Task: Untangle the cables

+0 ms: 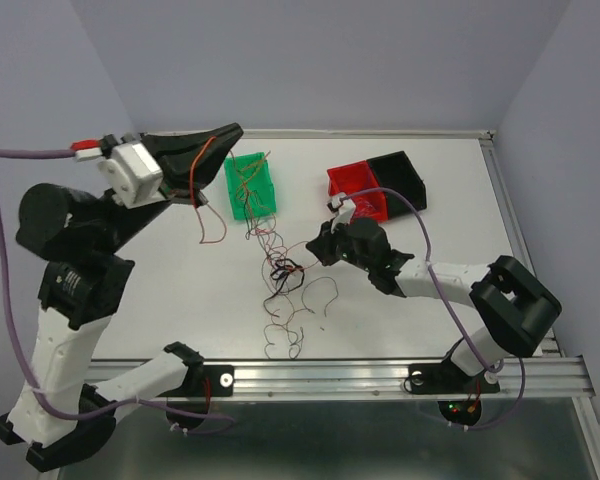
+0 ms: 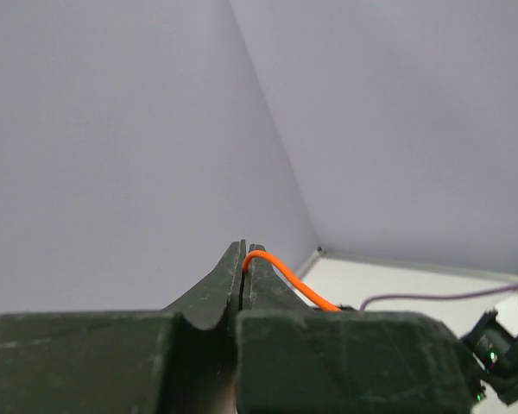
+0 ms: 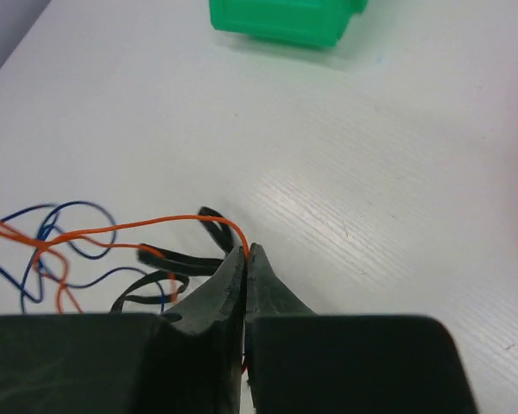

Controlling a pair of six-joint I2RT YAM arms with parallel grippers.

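Right hand [image 3: 248, 253] tight on curly orange cable [image 3: 138, 227], left hand [image 2: 244, 250] on orange strand [image 2: 287, 276].

Bright, even light; soft shadows

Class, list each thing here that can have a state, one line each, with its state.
Left gripper: shut on orange wire, raised.
Right gripper: shut on orange strand, low by tangle.
Tangle: knotted, on table.
Green bin: empty.
Red bin, black bin: contents unclear.
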